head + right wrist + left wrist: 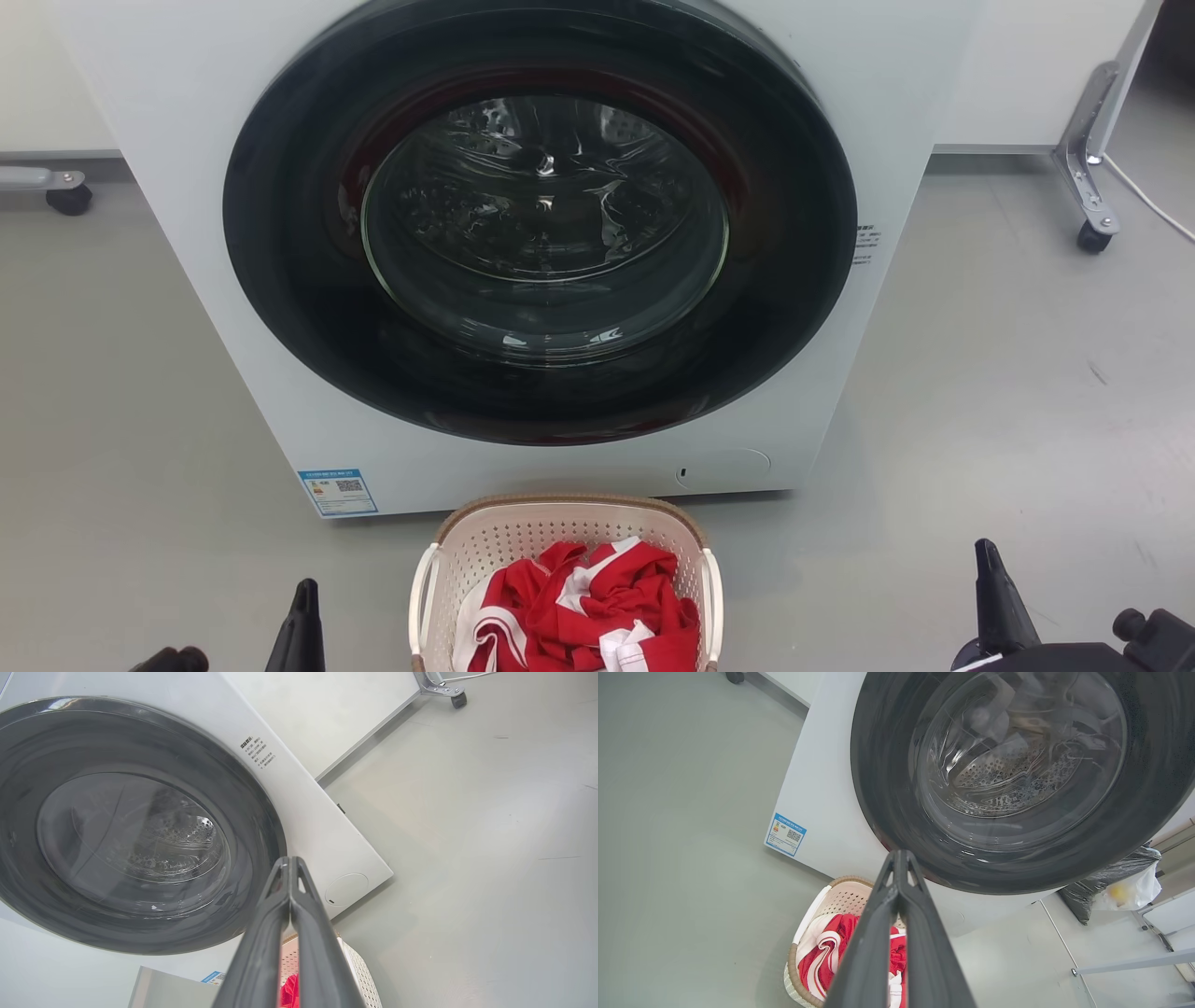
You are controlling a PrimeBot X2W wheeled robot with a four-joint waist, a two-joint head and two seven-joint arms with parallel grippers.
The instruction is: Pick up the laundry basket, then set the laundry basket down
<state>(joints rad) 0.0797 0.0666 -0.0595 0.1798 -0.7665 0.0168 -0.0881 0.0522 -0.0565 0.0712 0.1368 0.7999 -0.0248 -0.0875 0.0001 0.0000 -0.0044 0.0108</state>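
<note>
The cream perforated plastic laundry basket [523, 539], rounded with a brown woven-look rim, held crumpled red-and-white cloth [597, 597]. It lay between, and apart from, the left fingers [873, 942] and right fingers [261, 952], each pair apparently pressed together.

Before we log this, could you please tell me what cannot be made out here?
Head view: laundry basket near end, cut by bottom edge.
Left wrist view: basket middle, behind left gripper.
Head view: blue sticker text, too small.
Head view: washing machine drum contents, glass glare.

L gripper [900, 857] + R gripper [289, 862]: both closed, tips fwd, well apart.
</note>
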